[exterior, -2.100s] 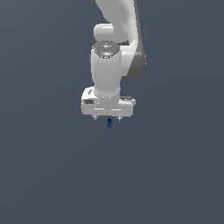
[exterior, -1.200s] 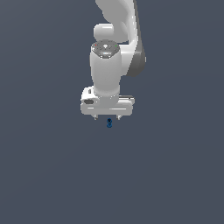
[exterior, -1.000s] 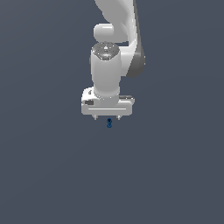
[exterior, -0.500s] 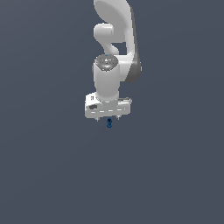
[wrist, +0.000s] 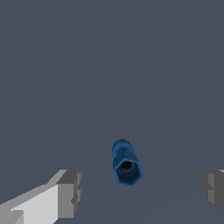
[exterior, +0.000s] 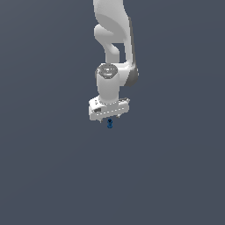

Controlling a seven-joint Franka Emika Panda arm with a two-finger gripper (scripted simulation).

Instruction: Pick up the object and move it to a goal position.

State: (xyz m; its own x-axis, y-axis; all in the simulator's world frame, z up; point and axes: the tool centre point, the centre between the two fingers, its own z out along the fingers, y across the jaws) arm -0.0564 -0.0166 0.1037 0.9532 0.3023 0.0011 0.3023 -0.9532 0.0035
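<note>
The object [exterior: 110, 124] is a tiny dark-blue peg-shaped item right under the white gripper [exterior: 109, 120] in the exterior view. In the wrist view the object [wrist: 126, 164] lies between the two grey fingertips [wrist: 69, 192], and neither touches it. The gripper [wrist: 140, 189] is open, with a wide gap on each side of the object. The hand is slightly tilted in the exterior view, and its short fingers are barely visible there. No goal marker shows in either view.
A plain dark grey surface [exterior: 52, 176] fills both views. The white arm [exterior: 115, 39] rises from the gripper to the top edge of the exterior view. No other objects or edges show.
The arm has changed posture: the hand has turned and tilted and looks smaller, and more of the upper arm shows. The object stays in the same spot under the gripper.
</note>
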